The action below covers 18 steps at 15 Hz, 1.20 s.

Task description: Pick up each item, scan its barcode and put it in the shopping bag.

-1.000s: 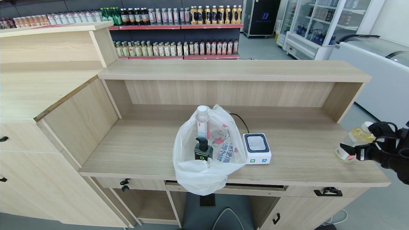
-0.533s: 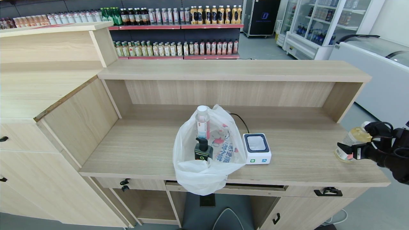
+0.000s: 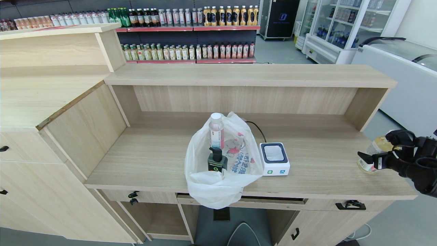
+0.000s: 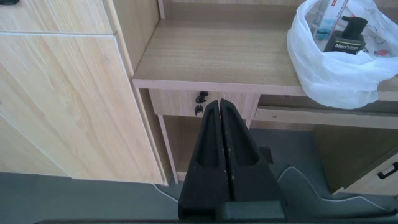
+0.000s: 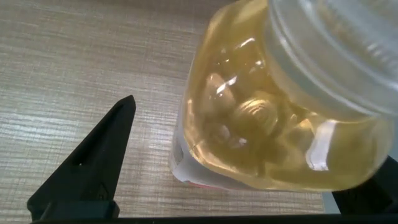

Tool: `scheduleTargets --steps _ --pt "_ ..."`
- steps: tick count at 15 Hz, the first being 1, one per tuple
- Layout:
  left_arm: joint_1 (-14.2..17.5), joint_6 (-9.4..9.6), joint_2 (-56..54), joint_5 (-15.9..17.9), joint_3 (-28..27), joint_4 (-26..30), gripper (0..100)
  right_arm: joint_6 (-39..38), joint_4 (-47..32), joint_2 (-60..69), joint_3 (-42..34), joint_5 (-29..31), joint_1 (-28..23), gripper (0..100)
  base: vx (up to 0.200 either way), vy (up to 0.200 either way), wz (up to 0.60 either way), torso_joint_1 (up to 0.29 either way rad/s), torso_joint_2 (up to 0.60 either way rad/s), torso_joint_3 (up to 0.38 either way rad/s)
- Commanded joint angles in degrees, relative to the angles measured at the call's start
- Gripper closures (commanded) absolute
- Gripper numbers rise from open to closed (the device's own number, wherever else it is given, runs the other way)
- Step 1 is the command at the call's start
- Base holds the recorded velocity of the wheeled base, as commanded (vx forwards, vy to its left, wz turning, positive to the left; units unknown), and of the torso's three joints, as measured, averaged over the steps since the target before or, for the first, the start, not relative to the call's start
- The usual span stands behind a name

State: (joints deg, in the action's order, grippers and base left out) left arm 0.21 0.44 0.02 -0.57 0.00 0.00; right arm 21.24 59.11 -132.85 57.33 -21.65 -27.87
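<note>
A clear bottle of yellow liquid (image 3: 372, 152) (image 5: 280, 118) stands near the counter's right end. My right gripper (image 3: 378, 149) is open around it; one black finger (image 5: 87, 168) stays a small gap off the bottle's side. The white shopping bag (image 3: 205, 184) (image 4: 336, 68) sits at the counter's front middle, holding a white-capped bottle (image 3: 216, 131) and a black pump bottle (image 3: 216, 160) (image 4: 349, 37). Just right of the bag is the white scanner (image 3: 274, 158). My left gripper (image 4: 219, 118) is shut and holds nothing, below counter height off the front left.
The wooden counter (image 3: 321, 171) has a raised back ledge (image 3: 249, 75) and side walls. A black cable (image 3: 256, 128) runs behind the scanner. Drawers with handles (image 3: 350, 205) lie under the front edge. Bare counter lies between scanner and bottle.
My right gripper has slid a little farther around the yellow bottle, covering more of it. The bottle stays on the counter. Bag and scanner are unmoved.
</note>
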Motion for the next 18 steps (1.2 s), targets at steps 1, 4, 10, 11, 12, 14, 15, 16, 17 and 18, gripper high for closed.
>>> scheduleTargets --steps 1,4,10,11,12,14,15,16,17,18 --pt "0.1 0.00 0.0 0.0 0.0 0.0 100 0.0 0.0 -0.6 0.1 -0.1 0.1 0 0.000 0.000 0.00 0.000 0.00 0.000" --pt "0.1 0.00 0.0 0.0 0.0 0.0 100 -0.1 0.0 -1.0 0.5 -0.1 0.1 0 0.000 0.000 0.00 0.000 0.00 0.000" --pt "0.1 0.00 0.0 0.0 0.0 0.0 100 -0.1 1.5 -2.9 2.7 -0.1 0.0 100 0.000 0.000 0.00 0.000 0.00 0.000" --pt "0.1 0.00 0.0 0.0 0.0 0.0 100 -0.1 1.9 -3.1 3.1 0.0 -0.1 100 0.000 0.000 0.00 0.000 0.00 0.000" --pt "0.1 0.00 0.0 0.0 0.0 0.0 100 0.0 2.1 -3.1 3.1 -0.1 -0.3 100 0.000 0.000 0.00 0.000 0.00 0.000" --pt "0.1 0.00 0.0 0.0 0.0 0.0 100 -0.1 2.1 -3.0 3.7 -0.1 -0.6 100 0.000 0.000 0.00 0.000 0.00 0.000" --pt "0.1 0.00 0.0 0.0 0.0 0.0 100 -0.1 2.1 -3.0 3.9 0.0 -0.6 100 0.000 0.000 0.00 0.000 0.00 0.000" --pt "0.1 0.00 0.0 0.0 0.0 0.0 100 -0.1 2.2 -2.9 4.3 0.0 -0.6 100 0.000 0.000 0.00 0.000 0.00 0.000" --pt "0.1 0.00 0.0 0.0 0.0 0.0 100 -0.2 3.3 -2.6 4.3 0.0 -0.6 100 0.000 0.000 0.00 0.000 0.00 0.000" --pt "0.1 0.00 0.0 0.0 0.0 0.0 100 -1.7 4.3 -2.1 4.3 -0.1 -0.6 100 0.000 0.000 0.00 0.000 0.00 0.000"
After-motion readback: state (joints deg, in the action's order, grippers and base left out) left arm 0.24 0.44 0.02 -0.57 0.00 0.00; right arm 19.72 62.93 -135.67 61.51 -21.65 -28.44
